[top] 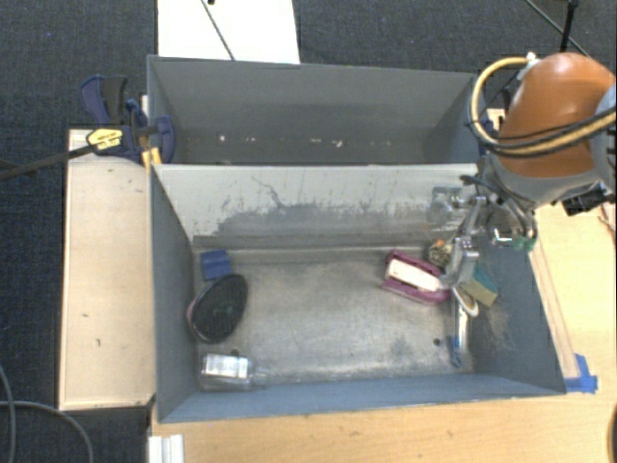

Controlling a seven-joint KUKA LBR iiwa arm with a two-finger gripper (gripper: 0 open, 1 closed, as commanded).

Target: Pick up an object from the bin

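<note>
My gripper [461, 258] hangs low at the right end of the bin, close to the back wall. Just left of it and partly under it lies a flat purple and white thing [415, 278], tilted across the floor. Below the gripper sits a small teal and tan piece [479, 292]. A thin silvery stick with a blue tip [455, 343] lies near the right wall. Whether anything is held is hidden by the gripper's own body.
At the left end of the bin lie a small blue block [214, 263], a black oval thing [217, 308] and a clear shiny packet [226, 368] in the front left corner. The orange-covered arm leans in over the right rim.
</note>
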